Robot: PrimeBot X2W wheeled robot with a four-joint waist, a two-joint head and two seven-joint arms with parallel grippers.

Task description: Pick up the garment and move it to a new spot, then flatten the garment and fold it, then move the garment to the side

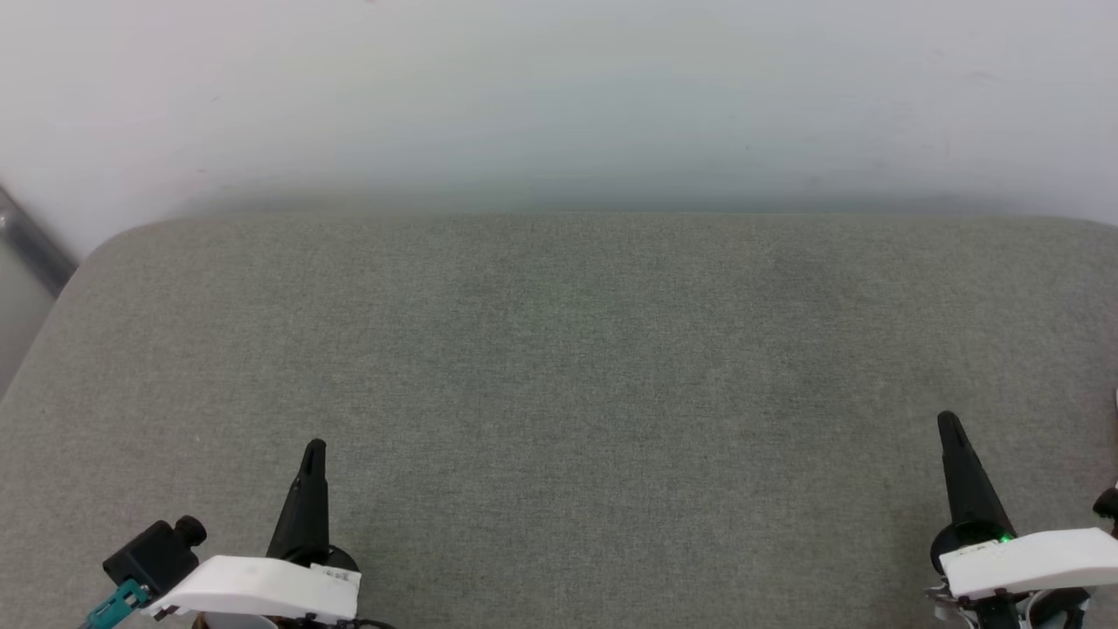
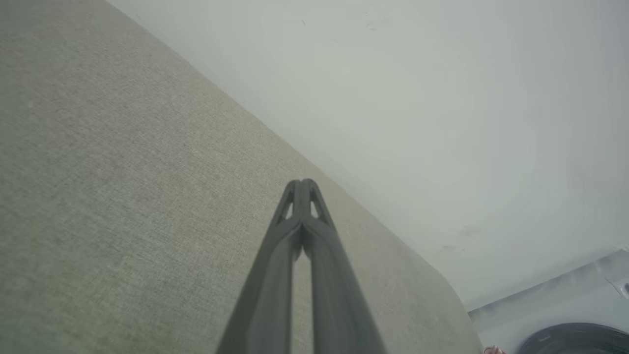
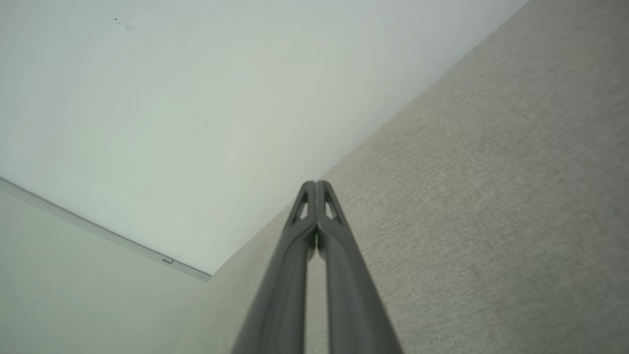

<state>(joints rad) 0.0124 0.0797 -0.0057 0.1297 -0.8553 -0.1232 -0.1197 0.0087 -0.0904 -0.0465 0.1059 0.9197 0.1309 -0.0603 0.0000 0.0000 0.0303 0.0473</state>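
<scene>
Grippers closed and empty: left gripper [image 1: 314, 449] and right gripper [image 1: 947, 421] sit low, wide apart over grey cushion [image 1: 559, 367], seemingly parked aside; where the garment lies cannot be told.

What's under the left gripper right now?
Bare grey fabric surface lies beneath the left gripper, whose fingers are shut. The patch under its white wrist housing is hidden.
</scene>
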